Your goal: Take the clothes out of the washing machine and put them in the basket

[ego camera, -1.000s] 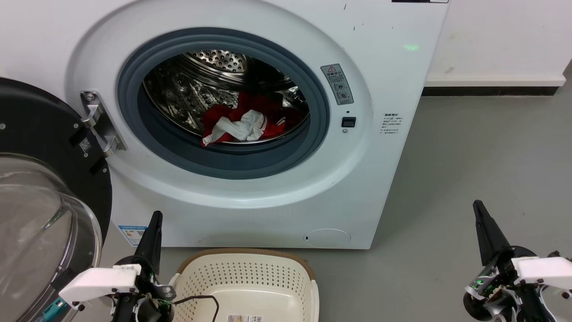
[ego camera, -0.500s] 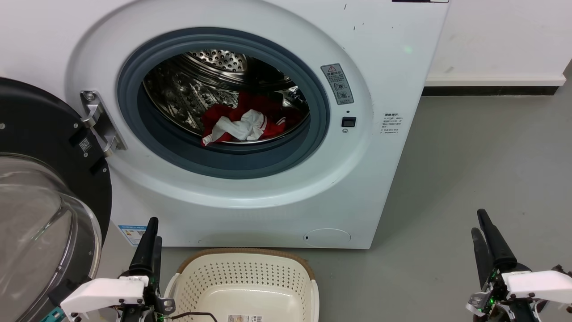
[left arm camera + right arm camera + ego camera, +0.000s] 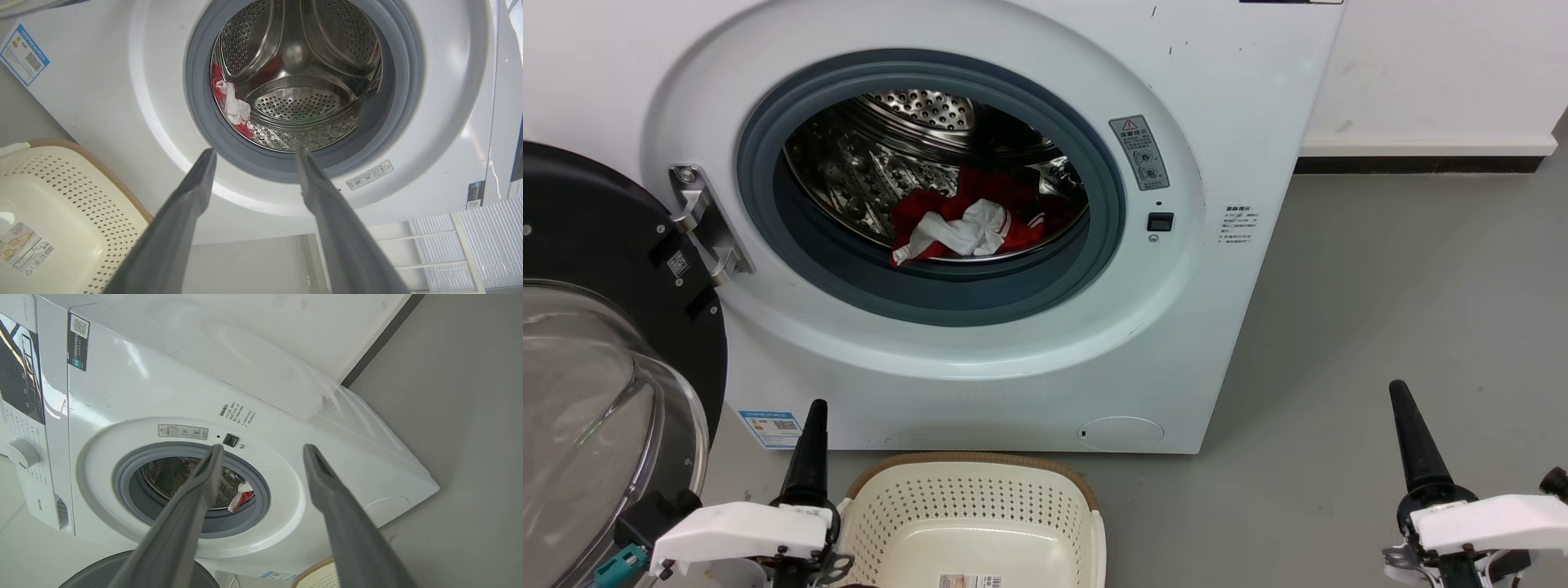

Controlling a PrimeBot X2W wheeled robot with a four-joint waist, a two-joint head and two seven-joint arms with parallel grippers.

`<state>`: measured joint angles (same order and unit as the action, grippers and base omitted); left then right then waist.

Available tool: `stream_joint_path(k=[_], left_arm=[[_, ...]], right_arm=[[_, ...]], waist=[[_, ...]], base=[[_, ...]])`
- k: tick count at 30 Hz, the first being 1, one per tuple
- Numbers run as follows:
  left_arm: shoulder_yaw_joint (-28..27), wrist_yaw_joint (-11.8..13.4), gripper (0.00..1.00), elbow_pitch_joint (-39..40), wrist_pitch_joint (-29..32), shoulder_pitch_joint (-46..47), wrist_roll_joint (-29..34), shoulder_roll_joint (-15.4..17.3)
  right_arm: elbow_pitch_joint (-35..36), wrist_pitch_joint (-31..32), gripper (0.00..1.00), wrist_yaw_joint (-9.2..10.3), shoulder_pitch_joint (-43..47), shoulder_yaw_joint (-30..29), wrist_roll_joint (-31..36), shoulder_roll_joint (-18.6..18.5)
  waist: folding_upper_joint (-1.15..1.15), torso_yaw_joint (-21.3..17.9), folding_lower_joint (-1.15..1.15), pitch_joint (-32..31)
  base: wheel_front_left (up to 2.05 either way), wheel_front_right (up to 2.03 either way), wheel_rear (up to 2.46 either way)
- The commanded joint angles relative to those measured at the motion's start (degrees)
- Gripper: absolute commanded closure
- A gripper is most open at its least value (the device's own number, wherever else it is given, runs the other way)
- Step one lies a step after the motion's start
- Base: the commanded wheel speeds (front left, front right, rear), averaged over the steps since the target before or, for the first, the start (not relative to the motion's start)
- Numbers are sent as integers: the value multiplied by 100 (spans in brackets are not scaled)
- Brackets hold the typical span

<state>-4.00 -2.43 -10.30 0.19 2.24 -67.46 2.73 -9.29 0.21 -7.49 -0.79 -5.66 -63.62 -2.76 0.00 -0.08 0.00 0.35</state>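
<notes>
From where I stand, both red garments with white trim (image 3: pixel 968 224) are bunched together in the perforated steel drum (image 3: pixel 915 114) of the large white front-loading washing machine (image 3: pixel 980 392). They lie low at the front, just behind the lip of the grey rubber gasket (image 3: pixel 768 204). The bundle's longer run goes side to side across the porthole, with a crumpled white patch facing out. The small cream perforated plastic basket with the brown woven-look rim (image 3: pixel 968 459) sits on the grey floor (image 3: pixel 1380 286) right under the porthole, touching or nearly touching the machine's foot. No cloth shows in the part I can see. The left gripper (image 3: pixel 256 153) hangs low just beside the basket's left edge, its two long dark fingers spread apart and holding nothing, pointed up toward the drum mouth. The right gripper (image 3: pixel 264 448) is out over bare floor, well off to the machine's right side, likewise parted and empty. So the clothes lie up and forward of both, a little to the right of the left fingers and far to the left of the right ones. I'd judge the left arm the nearer and better lined up. It has the swung-open black-rimmed glass door (image 3: pixel 596 245) close on its outer side, so a reach would want to go up and inward over the gasket lip.
</notes>
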Motion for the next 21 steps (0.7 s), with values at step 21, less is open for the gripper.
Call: stream_joint_path(k=[21], left_arm=[[309,435,0,433,-486,-182,2166,15]], right_arm=[[613,-487,0,0,263,51,2302,-21]], waist=[[0,-14,0,-10]], base=[[0,0,0]])
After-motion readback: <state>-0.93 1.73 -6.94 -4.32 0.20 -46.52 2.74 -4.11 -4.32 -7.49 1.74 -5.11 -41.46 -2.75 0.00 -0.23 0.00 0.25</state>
